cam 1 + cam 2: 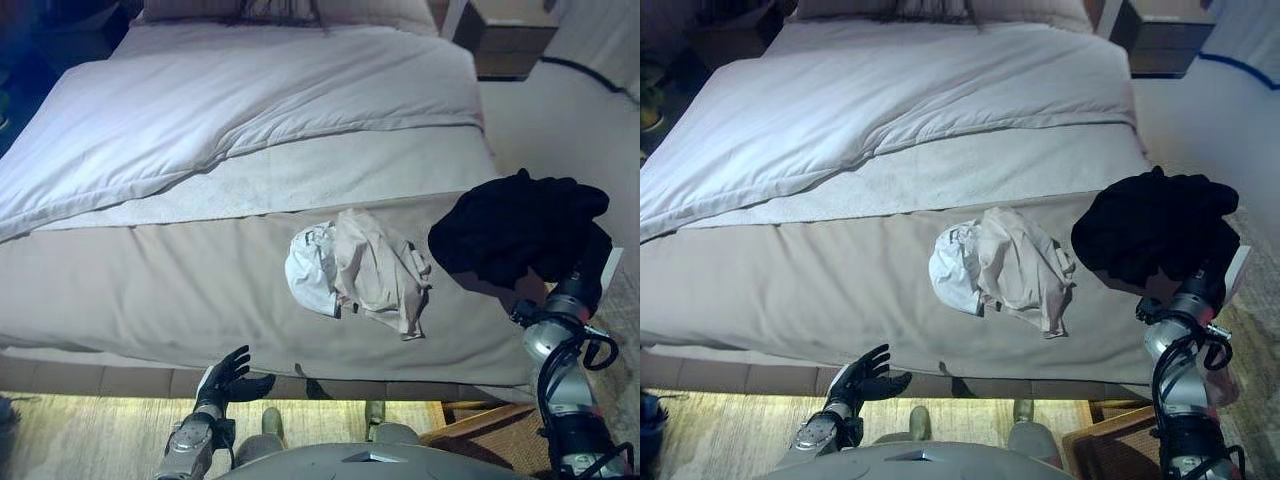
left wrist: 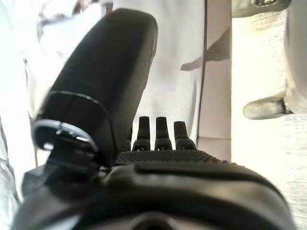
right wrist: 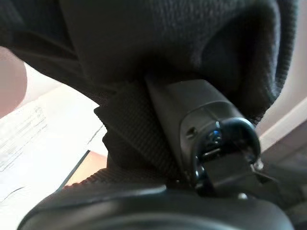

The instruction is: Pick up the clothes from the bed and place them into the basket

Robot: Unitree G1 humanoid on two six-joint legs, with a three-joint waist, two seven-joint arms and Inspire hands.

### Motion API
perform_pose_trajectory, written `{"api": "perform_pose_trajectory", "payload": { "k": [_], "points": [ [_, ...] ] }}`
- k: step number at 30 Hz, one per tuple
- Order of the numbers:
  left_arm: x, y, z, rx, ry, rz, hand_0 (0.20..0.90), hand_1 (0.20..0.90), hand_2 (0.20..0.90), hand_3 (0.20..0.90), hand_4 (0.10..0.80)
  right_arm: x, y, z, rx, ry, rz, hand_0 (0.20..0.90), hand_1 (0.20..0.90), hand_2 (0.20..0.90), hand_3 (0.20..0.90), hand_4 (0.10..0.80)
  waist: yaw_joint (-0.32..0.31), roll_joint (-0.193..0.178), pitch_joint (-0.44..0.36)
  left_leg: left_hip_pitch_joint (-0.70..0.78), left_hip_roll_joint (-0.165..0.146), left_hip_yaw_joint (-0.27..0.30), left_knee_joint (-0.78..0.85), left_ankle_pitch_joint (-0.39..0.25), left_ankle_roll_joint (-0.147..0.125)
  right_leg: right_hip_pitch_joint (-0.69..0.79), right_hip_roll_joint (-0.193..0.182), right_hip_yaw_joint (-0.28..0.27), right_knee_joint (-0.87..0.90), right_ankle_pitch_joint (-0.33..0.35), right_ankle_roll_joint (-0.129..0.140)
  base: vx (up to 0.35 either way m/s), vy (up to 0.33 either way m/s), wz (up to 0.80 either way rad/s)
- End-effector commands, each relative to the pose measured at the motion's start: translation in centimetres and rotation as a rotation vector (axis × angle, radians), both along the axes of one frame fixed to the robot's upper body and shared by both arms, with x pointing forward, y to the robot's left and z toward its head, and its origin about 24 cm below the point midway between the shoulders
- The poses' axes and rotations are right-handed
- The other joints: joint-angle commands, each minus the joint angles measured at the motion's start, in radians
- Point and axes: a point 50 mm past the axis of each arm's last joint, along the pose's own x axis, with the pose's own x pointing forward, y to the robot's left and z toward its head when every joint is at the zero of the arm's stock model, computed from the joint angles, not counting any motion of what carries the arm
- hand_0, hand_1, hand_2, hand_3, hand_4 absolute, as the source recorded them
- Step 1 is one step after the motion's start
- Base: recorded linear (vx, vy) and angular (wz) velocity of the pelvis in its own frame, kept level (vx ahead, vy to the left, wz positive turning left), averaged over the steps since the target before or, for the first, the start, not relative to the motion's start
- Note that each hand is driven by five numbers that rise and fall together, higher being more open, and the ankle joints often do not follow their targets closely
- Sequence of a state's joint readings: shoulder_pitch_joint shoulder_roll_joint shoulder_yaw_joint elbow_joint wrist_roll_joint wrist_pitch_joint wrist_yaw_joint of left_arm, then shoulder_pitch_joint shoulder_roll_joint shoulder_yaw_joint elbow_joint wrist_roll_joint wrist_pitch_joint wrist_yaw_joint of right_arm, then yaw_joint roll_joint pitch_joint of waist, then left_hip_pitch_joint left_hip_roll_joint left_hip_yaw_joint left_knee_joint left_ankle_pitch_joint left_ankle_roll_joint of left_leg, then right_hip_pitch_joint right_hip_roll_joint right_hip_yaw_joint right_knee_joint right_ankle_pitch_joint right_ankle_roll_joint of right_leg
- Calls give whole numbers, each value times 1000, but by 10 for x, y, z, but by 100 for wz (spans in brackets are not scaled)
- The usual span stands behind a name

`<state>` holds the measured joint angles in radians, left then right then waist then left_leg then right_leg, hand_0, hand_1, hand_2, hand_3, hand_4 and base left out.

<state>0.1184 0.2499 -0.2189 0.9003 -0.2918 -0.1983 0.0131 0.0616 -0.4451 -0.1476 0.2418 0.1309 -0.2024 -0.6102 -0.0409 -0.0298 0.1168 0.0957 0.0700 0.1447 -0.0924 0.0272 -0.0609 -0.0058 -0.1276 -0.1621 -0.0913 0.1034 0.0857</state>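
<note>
The right hand (image 3: 192, 143) is raised at about 3 o'clock of the head views, over the right edge of the bed (image 1: 150, 290). A black garment (image 1: 520, 225) is bunched on top of it and drapes down around it. In the right wrist view the thumb presses up into the dark knit fabric, which wraps over it, so the hand is clamped on the garment. The rest of its fingers are buried in the cloth.

A second heap of clothes (image 1: 365, 270) lies on the bed's tan cover, a little right of centre. It is a beige piece crumpled over a white one, the white showing at its 9 o'clock side. The heap sits just beside the hanging black garment, at its 9 o'clock, and apart from it.

The left hand (image 1: 228, 380) hangs low at about 7 o'clock, in front of the bed's near edge and above the floor (image 1: 80, 440). Its fingers are spread and straight, holding nothing; the left wrist view shows them in a straight row.

A white duvet (image 1: 250, 100) covers the far half of the bed, from 10 to 1 o'clock. A nightstand (image 1: 505, 35) stands at 1 o'clock. A corner of what looks like a wicker basket (image 1: 1105, 445) shows at 5 o'clock, below the right arm.
</note>
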Motion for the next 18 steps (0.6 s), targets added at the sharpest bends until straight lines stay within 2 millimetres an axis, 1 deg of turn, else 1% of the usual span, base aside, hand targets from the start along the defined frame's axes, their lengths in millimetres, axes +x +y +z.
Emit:
{"api": "perform_pose_trajectory", "payload": {
  "k": [1,3,6,8,10,11,12,13,14,15,16,17,18],
  "points": [
    [-3,12,-2,50,13,14,900,900,900,900,800,1,-11,63,-144,-286,36,300,300,300,200,100,-25,9,-79,-32,-46,53,13,5,33,27,27,-24,49,-1,21,12,-4,-17],
    [-1,13,-1,55,13,12,900,900,900,900,800,-4,-12,56,-101,-260,45,300,300,300,200,100,-36,7,-82,-20,-46,63,14,1,37,30,26,-17,52,0,24,9,-24,-19],
    [2,15,1,57,4,15,900,900,900,900,800,-8,-10,48,-51,-239,48,300,300,300,200,100,-48,4,-82,-12,-45,74,24,-7,38,32,29,-6,59,-8,21,-8,-33,-17],
    [1,15,1,62,3,19,900,900,900,900,800,-11,-6,40,-13,-214,61,300,300,300,200,100,-57,-2,-77,-18,-41,81,69,-23,37,30,30,3,75,-15,14,-21,-59,-17],
    [-1,15,1,61,-1,26,900,900,900,900,800,-14,-2,32,42,-194,75,300,300,300,200,100,-68,-14,-66,-37,-28,89,159,-44,26,28,28,5,89,-19,0,-43,-71,-6],
    [-2,12,0,57,-6,28,900,900,900,900,800,-16,2,27,58,-178,81,300,300,300,200,100,-70,-22,-56,-58,-15,84,222,-41,16,31,29,6,93,-22,-11,-41,-54,-11],
    [-2,10,0,52,-11,27,900,900,900,900,800,-17,3,22,86,-165,81,300,300,300,200,100,-69,-29,-44,-89,-1,65,300,-11,5,36,33,13,94,-21,-23,-37,-48,-27],
    [-3,9,0,48,-14,27,900,900,900,900,800,-18,4,19,100,-157,81,300,300,300,200,100,-68,-31,-38,-116,5,45,347,5,-2,37,37,18,95,-20,-30,-32,1,-39],
    [-4,7,-1,33,-23,40,900,900,900,900,800,-19,7,12,115,-136,83,300,300,300,200,100,-57,-31,-18,-166,-10,-34,411,29,-1,48,47,53,95,-18,-38,-32,86,-40],
    [-5,6,-1,21,-26,56,900,900,900,900,800,-17,10,6,148,-120,92,300,300,300,200,100,-49,-28,-14,-188,-40,-89,395,42,10,43,52,86,96,-15,-38,6,236,-53],
    [-10,3,-3,-7,-34,111,900,900,900,900,800,-7,22,-1,179,-83,162,300,300,300,200,100,-8,-12,-4,-170,-125,-282,277,-7,57,24,69,194,100,-8,-26,2,228,-59],
    [-10,3,-3,-11,-35,115,900,900,900,900,800,-4,25,-1,180,-78,177,300,300,300,200,100,-3,-9,-4,-168,-137,-310,250,-2,63,14,73,211,100,-3,-25,-4,208,-130],
    [-10,1,-3,-17,-37,113,900,900,900,900,800,2,31,-3,194,-66,199,300,300,300,200,100,9,1,-4,-158,-156,-367,201,6,75,-2,84,247,102,0,-24,-78,142,-225]
  ]
}}
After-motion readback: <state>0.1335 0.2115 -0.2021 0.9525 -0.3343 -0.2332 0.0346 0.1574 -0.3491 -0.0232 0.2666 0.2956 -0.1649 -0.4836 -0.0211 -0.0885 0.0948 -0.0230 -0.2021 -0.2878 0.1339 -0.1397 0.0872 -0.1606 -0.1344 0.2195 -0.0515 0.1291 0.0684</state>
